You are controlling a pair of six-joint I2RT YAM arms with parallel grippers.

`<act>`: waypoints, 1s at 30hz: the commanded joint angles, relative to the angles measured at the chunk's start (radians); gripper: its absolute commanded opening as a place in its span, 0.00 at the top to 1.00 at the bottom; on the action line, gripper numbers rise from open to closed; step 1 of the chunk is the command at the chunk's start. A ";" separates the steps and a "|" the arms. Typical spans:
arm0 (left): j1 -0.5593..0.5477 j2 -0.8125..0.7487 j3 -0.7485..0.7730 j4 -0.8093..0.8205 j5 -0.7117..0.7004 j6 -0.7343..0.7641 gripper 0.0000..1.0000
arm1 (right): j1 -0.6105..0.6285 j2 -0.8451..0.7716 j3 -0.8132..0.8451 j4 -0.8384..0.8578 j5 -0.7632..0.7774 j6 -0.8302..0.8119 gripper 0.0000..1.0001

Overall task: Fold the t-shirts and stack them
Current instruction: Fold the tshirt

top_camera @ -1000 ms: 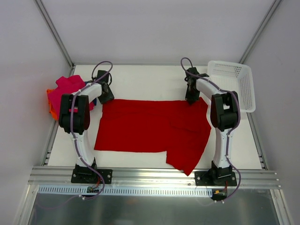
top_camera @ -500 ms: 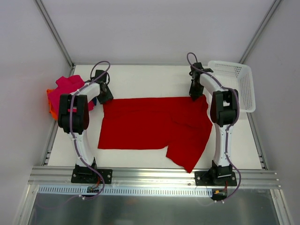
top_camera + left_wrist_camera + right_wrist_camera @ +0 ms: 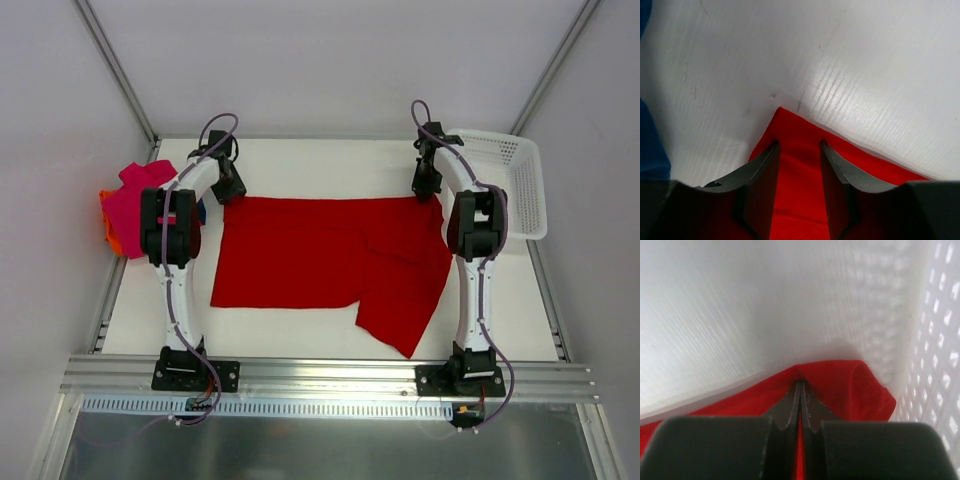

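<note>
The red t-shirt lies spread flat across the table, with one flap reaching toward the near edge. My left gripper stands over its far left corner. In the left wrist view the left gripper has its jaws apart, with the red cloth lying between them. My right gripper is at the far right corner. In the right wrist view the right gripper is shut on the red cloth. The magenta-pink t-shirt lies on the orange one at the far left. Dark blue cloth shows at the left wrist view's edge.
The white mesh basket stands at the far right, right beside my right gripper, and its wall fills the right of the right wrist view. Grey walls and metal rails enclose the table.
Both grippers have moved toward the far edge, and the red t-shirt's far edge has slid back with them. The shirt lies straighter and flatter now.
</note>
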 commanded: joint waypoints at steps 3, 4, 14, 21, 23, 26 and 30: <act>0.023 0.073 0.142 -0.105 -0.002 0.002 0.61 | -0.032 0.040 0.109 -0.055 -0.031 -0.017 0.99; 0.025 0.087 0.158 -0.112 -0.002 0.002 0.61 | -0.036 0.045 0.120 -0.056 -0.033 -0.015 0.99; 0.040 0.187 0.330 -0.145 0.020 0.005 0.61 | -0.070 0.095 0.234 -0.047 -0.085 -0.001 0.99; 0.042 0.219 0.413 -0.146 0.032 0.014 0.61 | -0.099 0.103 0.249 0.010 -0.136 0.009 0.99; 0.042 0.222 0.422 -0.145 0.026 0.019 0.59 | -0.104 0.102 0.252 0.020 -0.137 0.008 0.99; 0.040 0.221 0.451 -0.143 0.006 0.033 0.54 | -0.112 0.089 0.244 0.042 -0.136 0.008 0.99; 0.040 0.189 0.488 -0.143 -0.055 0.047 0.43 | -0.112 0.042 0.206 0.083 -0.119 -0.006 0.84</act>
